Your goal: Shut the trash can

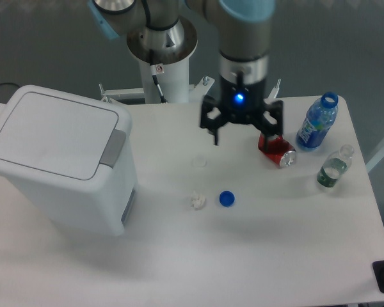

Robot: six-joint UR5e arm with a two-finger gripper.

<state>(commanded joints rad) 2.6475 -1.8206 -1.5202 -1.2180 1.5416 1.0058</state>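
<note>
The white boxy trash can [57, 166] stands at the left of the table. Its flat lid [51, 134] lies down flat on the bin, with the grey latch tab [113, 146] at the right edge. My gripper [243, 138] hangs open and empty over the middle right of the table, well to the right of the trash can. It is just left of the crushed red soda can [278, 148], whose left part one finger partly covers.
A blue open bottle [317, 123] and a small clear bottle [333, 167] stand at the right. A blue cap [226, 198], a clear cap [199, 162] and a crumpled white scrap [196, 201] lie mid-table. The robot base [162, 45] is behind.
</note>
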